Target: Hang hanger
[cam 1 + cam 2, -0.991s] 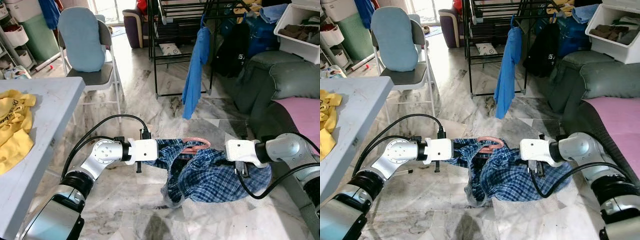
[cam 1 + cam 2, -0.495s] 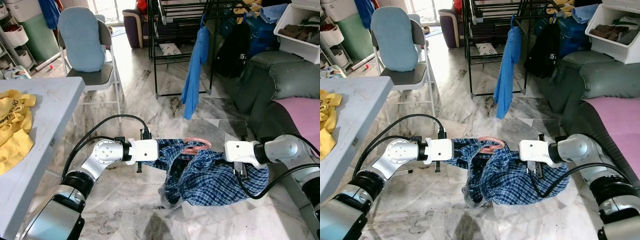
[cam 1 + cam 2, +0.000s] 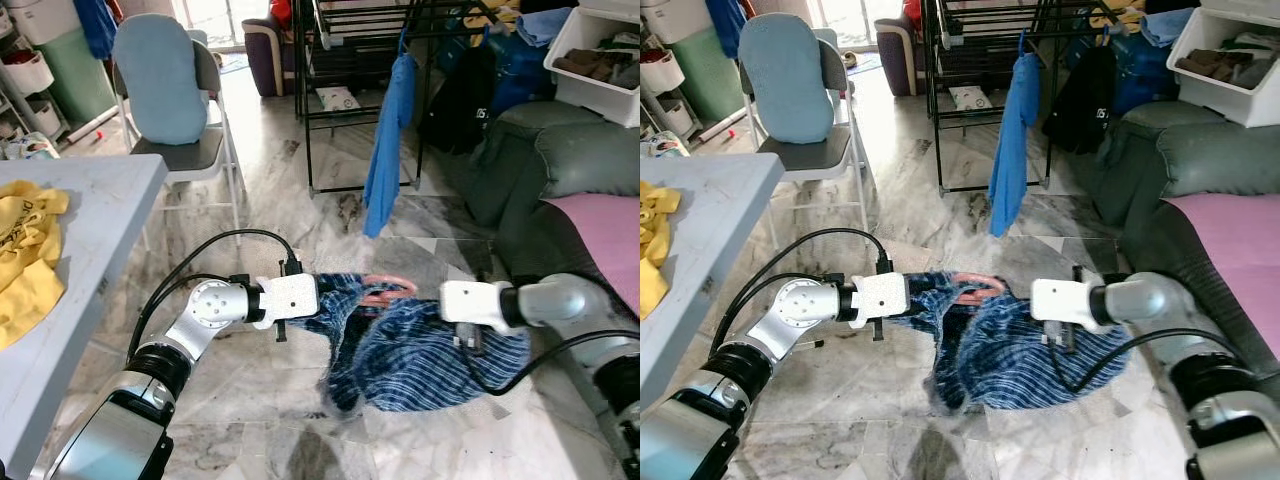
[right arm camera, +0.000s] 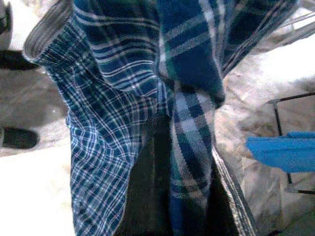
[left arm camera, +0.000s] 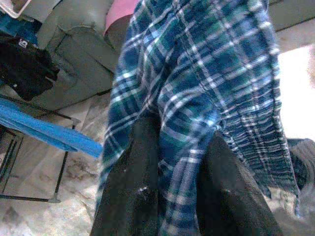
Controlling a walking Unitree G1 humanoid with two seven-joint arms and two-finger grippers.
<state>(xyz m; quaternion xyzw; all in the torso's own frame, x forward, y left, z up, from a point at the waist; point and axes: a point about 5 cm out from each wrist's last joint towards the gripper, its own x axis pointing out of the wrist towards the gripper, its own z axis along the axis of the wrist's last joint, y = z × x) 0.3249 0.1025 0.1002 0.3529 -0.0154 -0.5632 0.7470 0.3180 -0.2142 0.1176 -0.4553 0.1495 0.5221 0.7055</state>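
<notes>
L end effector (image 5: 170, 196) pinching plaid shirt (image 3: 420, 350) at collar side, R end effector (image 4: 172, 196) clamped on other edge. I hold shirt stretched btwn both so pink hanger (image 3: 385, 291) stays seated inside neck. Drying rack (image 3: 360, 90) at 12 o'clock, well apart; I'd carry there. Count: 1 hanger, 1 plaid shirt, 1 blue garment (image 3: 388, 140) already on rack.

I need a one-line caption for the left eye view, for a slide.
Both grippers, left gripper and right gripper, hold a blue plaid shirt on a pink hanger above the marble floor.
</notes>
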